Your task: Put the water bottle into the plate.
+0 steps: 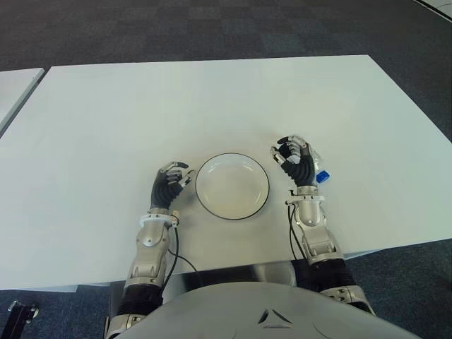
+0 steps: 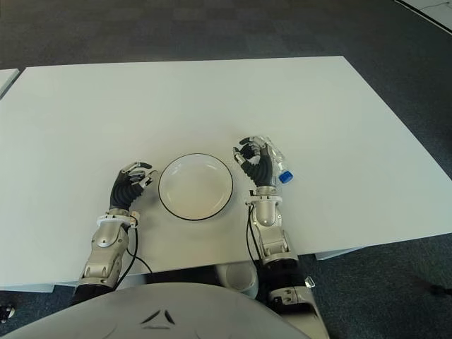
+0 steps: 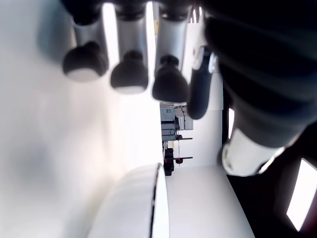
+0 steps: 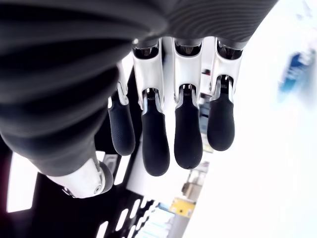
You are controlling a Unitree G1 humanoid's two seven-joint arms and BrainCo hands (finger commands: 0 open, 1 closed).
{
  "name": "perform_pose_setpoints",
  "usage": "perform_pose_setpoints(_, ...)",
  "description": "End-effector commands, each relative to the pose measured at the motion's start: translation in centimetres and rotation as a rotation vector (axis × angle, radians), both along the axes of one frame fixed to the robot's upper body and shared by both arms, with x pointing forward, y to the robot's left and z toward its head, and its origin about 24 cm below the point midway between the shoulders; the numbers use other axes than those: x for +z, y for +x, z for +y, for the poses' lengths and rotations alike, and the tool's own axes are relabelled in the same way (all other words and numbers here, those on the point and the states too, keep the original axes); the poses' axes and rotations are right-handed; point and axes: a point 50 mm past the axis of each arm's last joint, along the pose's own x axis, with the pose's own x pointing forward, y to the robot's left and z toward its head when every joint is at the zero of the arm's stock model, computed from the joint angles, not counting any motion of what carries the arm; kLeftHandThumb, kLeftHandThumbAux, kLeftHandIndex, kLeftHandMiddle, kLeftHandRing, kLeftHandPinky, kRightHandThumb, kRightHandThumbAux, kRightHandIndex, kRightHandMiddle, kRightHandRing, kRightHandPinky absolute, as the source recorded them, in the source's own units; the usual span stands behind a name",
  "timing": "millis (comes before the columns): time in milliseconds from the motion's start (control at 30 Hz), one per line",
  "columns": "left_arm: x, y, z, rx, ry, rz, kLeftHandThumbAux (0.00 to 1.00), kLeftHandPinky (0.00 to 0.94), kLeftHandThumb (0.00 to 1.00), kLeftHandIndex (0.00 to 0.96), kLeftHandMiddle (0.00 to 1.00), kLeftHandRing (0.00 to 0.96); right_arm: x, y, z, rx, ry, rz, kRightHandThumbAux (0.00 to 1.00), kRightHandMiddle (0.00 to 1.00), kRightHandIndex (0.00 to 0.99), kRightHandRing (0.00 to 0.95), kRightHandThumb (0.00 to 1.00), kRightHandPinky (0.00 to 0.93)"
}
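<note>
Two hands flank the empty plate (image 1: 232, 185): the right hand (image 1: 298, 162) hangs unclenched beside the water bottle (image 1: 319, 171) (not gripping yet), the left hand (image 1: 169, 185) loosely curled, idle.

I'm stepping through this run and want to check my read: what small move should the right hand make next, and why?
Probably move the right hand to the right, over past the water bottle. The bottle lies on the table right beside that hand, blue cap outward, while the fingers look uncurled and empty in the wrist view. The plate sits empty between it and the idle left hand.
</note>
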Motion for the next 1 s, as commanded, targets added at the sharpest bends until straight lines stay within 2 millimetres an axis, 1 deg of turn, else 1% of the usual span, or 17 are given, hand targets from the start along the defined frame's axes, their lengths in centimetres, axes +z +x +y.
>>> perform_pose_setpoints(33,-1.4,-0.9,0.4,0.010,0.007,0.081,0.716,0.863,0.701,0.439,0.840,0.857,0.8,0.0,0.1,-0.010,-0.100,-0.030,0.732,0.634,0.428,0.623,0.697,0.525)
perform_pose_setpoints(200,-1.5,-1.0,0.4,0.009,0.019,0.073,0.716,0.858,0.701,0.439,0.838,0.854,1.8,0.7,-0.4,-0.044,-0.188,-0.077,0.731,0.641,0.424,0.632,0.698,0.537)
perform_pose_setpoints(333,-1.5,-1.1,0.4,0.007,0.032,0.061,0.716,0.851,0.702,0.439,0.834,0.849,2.4,1.0,-0.6,-0.063,-0.226,-0.114,0.729,0.633,0.420,0.632,0.700,0.542)
perform_pose_setpoints(433,-1.5,-1.1,0.5,0.003,0.045,0.055,0.715,0.846,0.701,0.439,0.832,0.844,2.8,1.2,-0.8,-0.071,-0.244,-0.136,0.697,0.532,0.425,0.595,0.795,0.519)
perform_pose_setpoints(567,-1.6,-1.1,0.5,-0.004,0.059,0.056,0.716,0.836,0.700,0.439,0.828,0.837,3.2,1.6,-1.0,-0.077,-0.264,-0.168,0.685,0.494,0.425,0.561,0.829,0.513)
perform_pose_setpoints(700,-1.5,-1.1,0.5,-0.029,0.059,0.057,0.717,0.805,0.698,0.438,0.817,0.815,3.6,1.9,-1.4,-0.092,-0.294,-0.189,0.682,0.478,0.423,0.502,0.837,0.469)
perform_pose_setpoints(733,-1.5,-1.1,0.5,-0.036,0.056,0.056,0.718,0.795,0.698,0.437,0.813,0.809,3.6,2.1,-1.6,-0.098,-0.310,-0.179,0.682,0.474,0.422,0.473,0.837,0.446)
perform_pose_setpoints(767,-1.5,-1.1,0.5,-0.041,0.053,0.055,0.718,0.791,0.697,0.437,0.811,0.804,3.6,2.3,-1.7,-0.103,-0.322,-0.171,0.671,0.437,0.374,0.440,0.787,0.418)
perform_pose_setpoints(800,-1.5,-1.1,0.5,-0.046,0.049,0.054,0.719,0.784,0.697,0.437,0.807,0.799,3.5,2.5,-1.9,-0.111,-0.342,-0.156,0.658,0.382,0.303,0.390,0.706,0.376)
perform_pose_setpoints(833,-1.5,-1.1,0.5,-0.048,0.047,0.054,0.719,0.777,0.696,0.437,0.802,0.793,3.5,2.7,-2.1,-0.116,-0.355,-0.146,0.637,0.313,0.239,0.324,0.646,0.321)
perform_pose_setpoints(867,-1.5,-1.1,0.5,-0.048,0.044,0.054,0.719,0.775,0.696,0.437,0.801,0.791,3.4,3.0,-2.2,-0.124,-0.376,-0.131,0.630,0.289,0.216,0.300,0.624,0.301)
perform_pose_setpoints(900,-1.5,-1.1,0.5,-0.048,0.042,0.054,0.720,0.771,0.696,0.437,0.798,0.787,3.4,3.1,-2.2,-0.130,-0.391,-0.120,0.608,0.232,0.167,0.245,0.586,0.253)
perform_pose_setpoints(933,-1.5,-1.2,0.5,-0.047,0.040,0.054,0.720,0.769,0.696,0.437,0.796,0.785,3.3,3.3,-2.3,-0.137,-0.406,-0.108,0.594,0.195,0.135,0.209,0.561,0.222)
perform_pose_setpoints(1000,-1.5,-1.2,0.6,-0.047,0.038,0.054,0.720,0.767,0.696,0.437,0.794,0.783,3.3,3.4,-2.3,-0.144,-0.419,-0.096,0.575,0.152,0.096,0.166,0.537,0.189)
